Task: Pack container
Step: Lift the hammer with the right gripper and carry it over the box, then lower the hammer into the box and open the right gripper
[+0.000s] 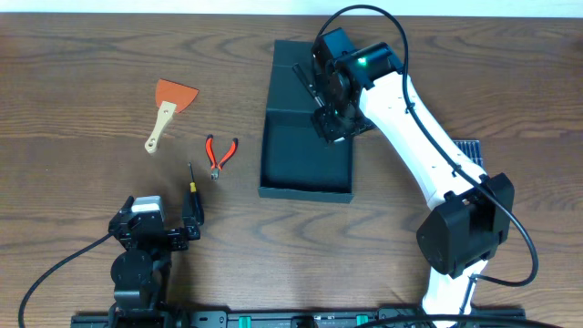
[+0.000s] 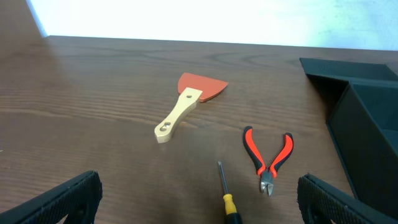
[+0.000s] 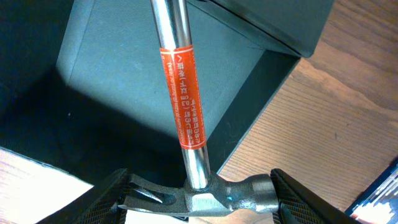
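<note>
Our right gripper clamps the steel head of a chrome-shafted hammer over the matte rectangular container; our left gripper gapes empty.

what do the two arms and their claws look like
The right arm has a long white link between bulky black joints, a small green light near the wrist and a black cable arching above it. The left arm is almost all black and trails a dark cord. The left claw and right claw have black fingers.
</note>
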